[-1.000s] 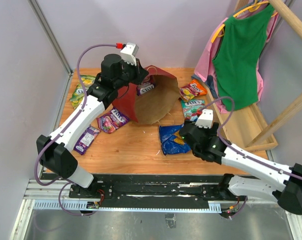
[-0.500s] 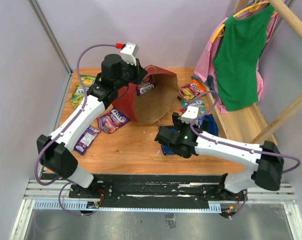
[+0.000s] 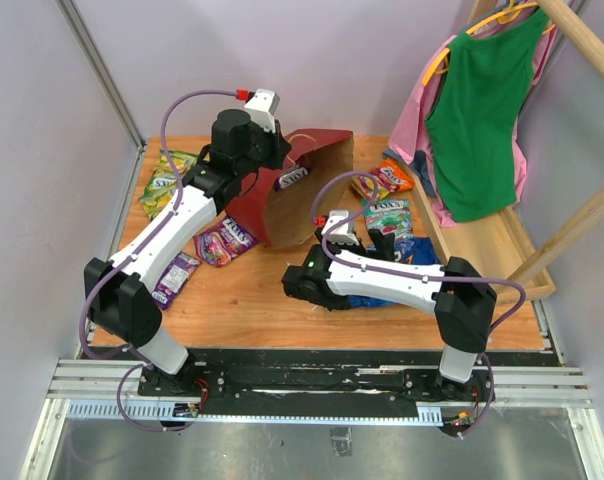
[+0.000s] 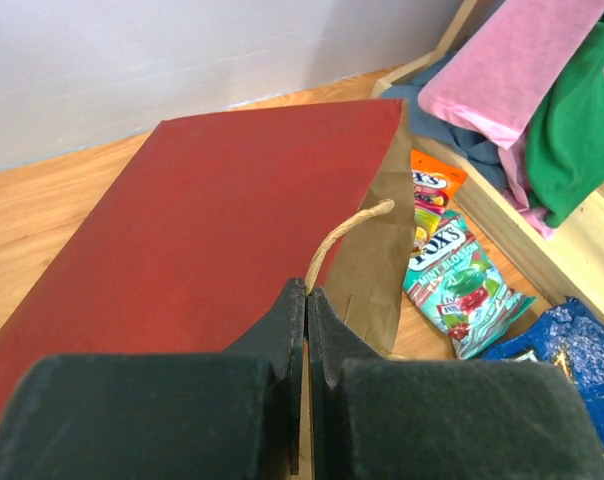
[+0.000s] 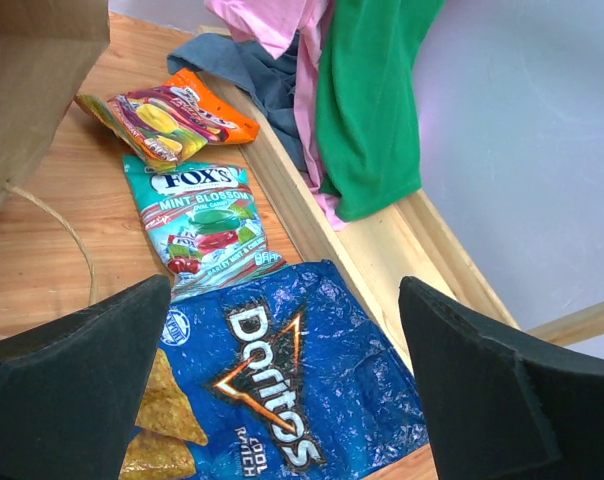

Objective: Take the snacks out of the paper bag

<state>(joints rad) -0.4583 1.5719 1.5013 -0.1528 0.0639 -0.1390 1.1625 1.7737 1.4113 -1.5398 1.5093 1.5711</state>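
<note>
The red paper bag [image 3: 317, 150] lies on its side, its brown mouth toward the right. One packet [image 3: 293, 178] shows inside it. My left gripper [image 4: 307, 292] is shut on the bag's beige loop handle [image 4: 344, 232] at the mouth edge. My right gripper [image 5: 282, 400] hangs open over the blue chip bag [image 5: 282, 390], touching nothing. A teal-white packet [image 5: 202, 225] and an orange-red packet [image 5: 172, 110] lie beyond the chip bag. Green-yellow [image 3: 162, 185] and purple packets [image 3: 227, 240] lie left of the bag.
A wooden rack base [image 3: 482, 250] runs along the table's right side, with green [image 3: 482, 110] and pink garments hanging over it. A second purple packet [image 3: 174, 275] lies near the left arm. The right arm's elbow [image 3: 302, 285] sticks out over the table's right side.
The right arm folded its elbow leftward and its gripper swung back over the chip bag, jaws widening. The left gripper barely moved, yet the bag stands more closed.
</note>
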